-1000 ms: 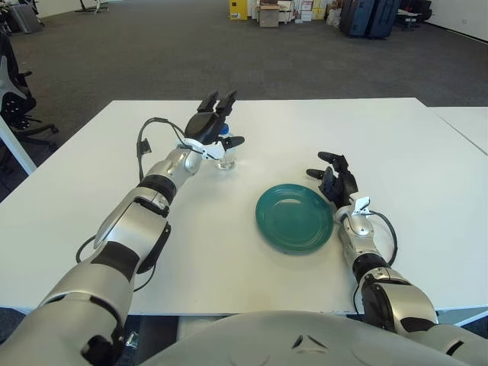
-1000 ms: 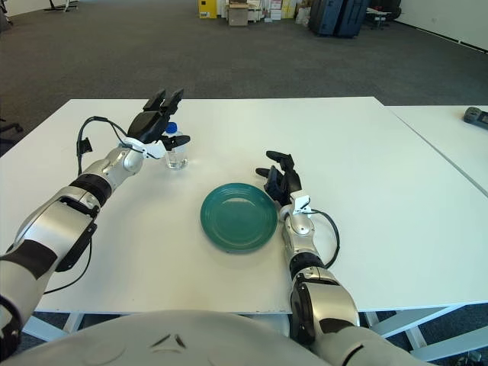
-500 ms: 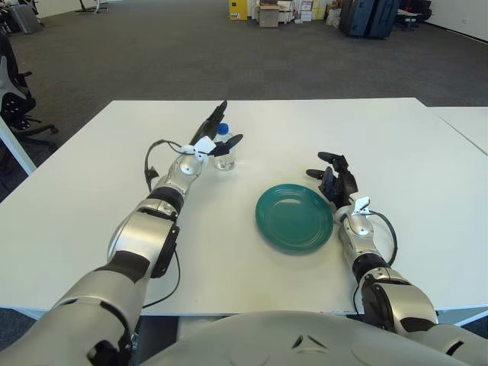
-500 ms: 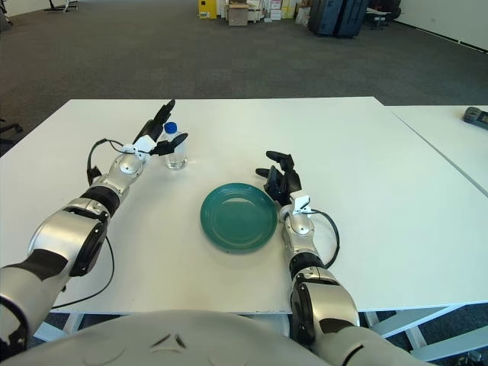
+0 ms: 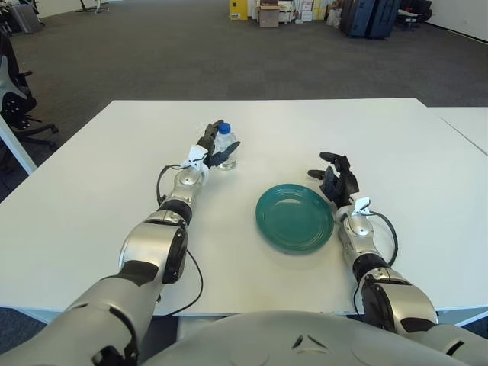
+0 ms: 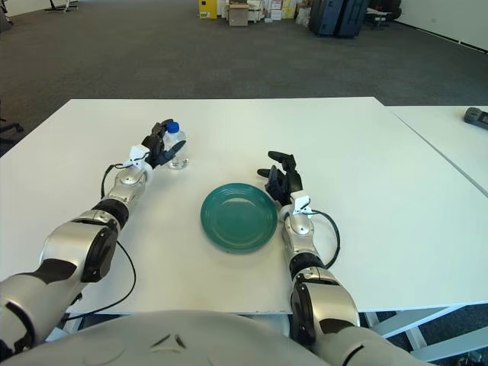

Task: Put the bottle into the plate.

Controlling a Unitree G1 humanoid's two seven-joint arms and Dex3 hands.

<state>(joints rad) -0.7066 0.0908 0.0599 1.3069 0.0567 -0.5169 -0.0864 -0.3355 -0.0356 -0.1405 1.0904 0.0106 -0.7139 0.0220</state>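
Lower left side of the small clear plastic bottle with a blue cap (image 5: pixel 225 146) hidden behind the left hand's (image 5: pixel 209 148) dark fingers, true contact unclear, black device (image 6: pixel 476 115) at three o'clock cut by the edge

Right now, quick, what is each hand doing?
Left hand: fingers around the bottle, grip uncertain.
Right hand: open, holding nothing, beside the plate.

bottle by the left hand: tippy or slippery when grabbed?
Probably tippy: the bottle stands upright, narrow and taller than wide. Its clear body looks smooth, so possibly slippery. It looks nearly empty, so likely light. The left hand is at its side; grasp unclear.
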